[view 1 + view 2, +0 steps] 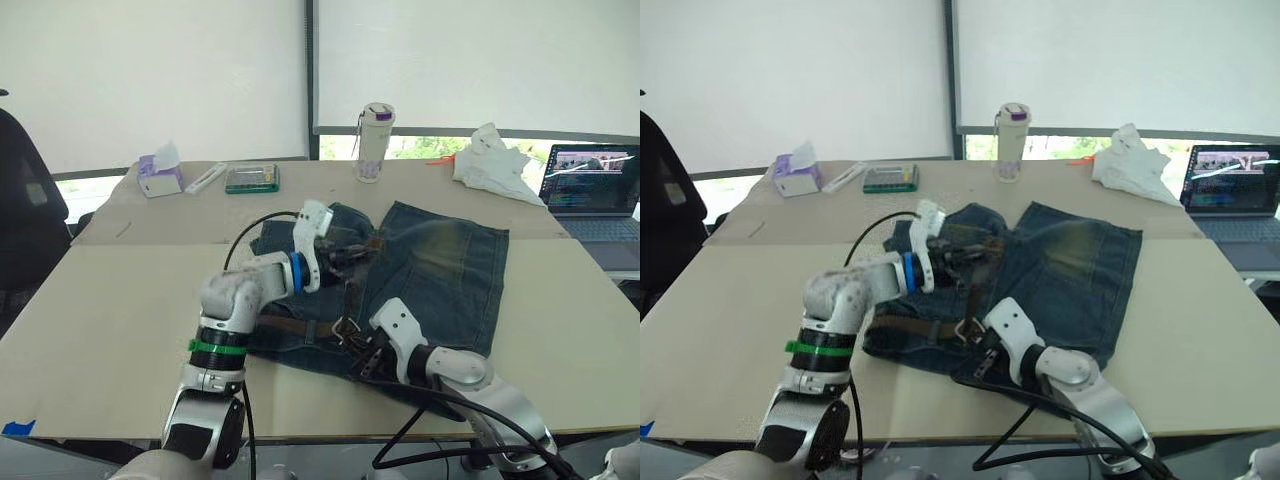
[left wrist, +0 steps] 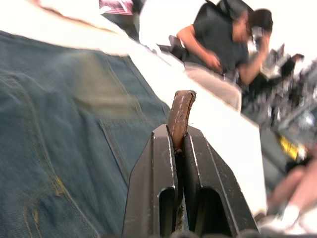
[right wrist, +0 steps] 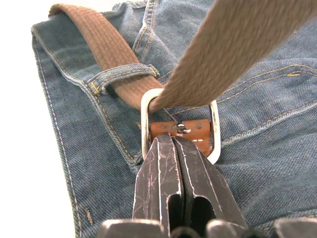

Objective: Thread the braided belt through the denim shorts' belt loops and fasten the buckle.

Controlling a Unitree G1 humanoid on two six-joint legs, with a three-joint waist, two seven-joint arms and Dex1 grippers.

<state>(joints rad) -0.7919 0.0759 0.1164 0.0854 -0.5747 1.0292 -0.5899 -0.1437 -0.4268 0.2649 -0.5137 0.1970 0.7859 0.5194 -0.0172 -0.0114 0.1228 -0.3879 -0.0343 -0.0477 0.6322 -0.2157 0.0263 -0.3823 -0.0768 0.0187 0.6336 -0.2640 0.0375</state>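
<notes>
The denim shorts (image 1: 440, 265) are lying flat on a pale table (image 1: 110, 330), waistband toward me. The braided belt (image 3: 106, 54) is running along that waistband, under a belt loop (image 3: 121, 74) and into the buckle (image 3: 179, 126), which is resting on the denim near the middle of the waist.

My right gripper (image 3: 173, 141) is pressing its two black fingers together at the brown leather tab of the buckle; they appear to be pinching that tab and pinning the silvery frame in place, though I cannot see the contact itself. My left gripper (image 2: 177, 144) is clamping narrowly on the belt's free end, which is sticking up between its fingers, lifted above the shorts beyond the buckle. The strap is stretching taut from the frame up to that grip.

I am judging this to be the fastening step, with threading largely done. To do it well, I should be holding the buckle steady and flat with the right, drawing the tail straight along the waistband with the left, then easing tension so the prong can seat in the weave.
</notes>
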